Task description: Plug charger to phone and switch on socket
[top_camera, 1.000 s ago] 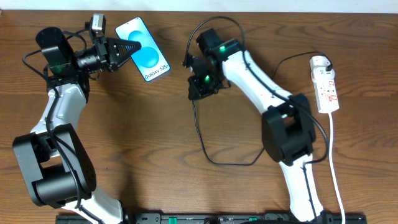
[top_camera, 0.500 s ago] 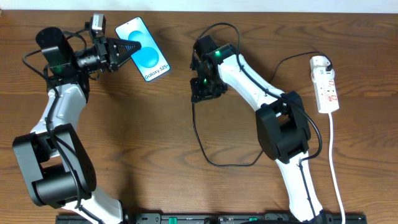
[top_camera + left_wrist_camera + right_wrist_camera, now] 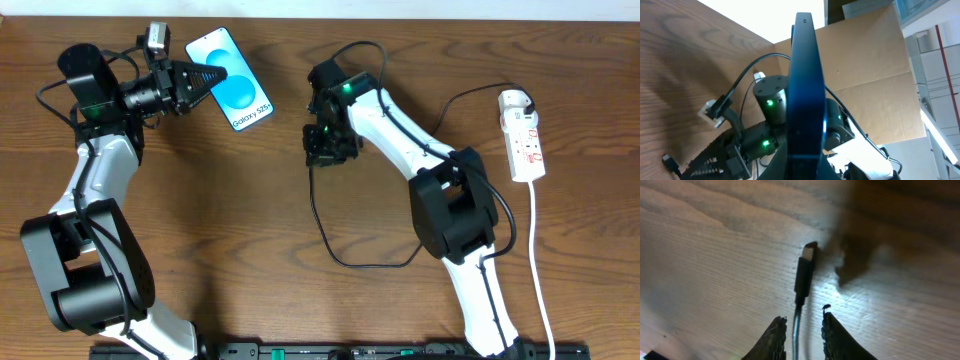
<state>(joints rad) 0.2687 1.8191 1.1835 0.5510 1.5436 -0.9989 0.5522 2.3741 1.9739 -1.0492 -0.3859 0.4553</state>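
Alignment looked the crux of the plugging step: the right hand (image 3: 328, 148) straddled the charger (image 3: 804, 274) unclenched, its plug tip flat on the surface (image 3: 200, 200), so it should close just behind the tip and keep it straight. The left hand (image 3: 205, 78) was clenched on one edge of the phone (image 3: 235, 85) at far left, with the socket (image 3: 525, 135) well apart at far right. Dark "Galaxy S25+" read on the blue screen; the socket's red markings were too small to read.
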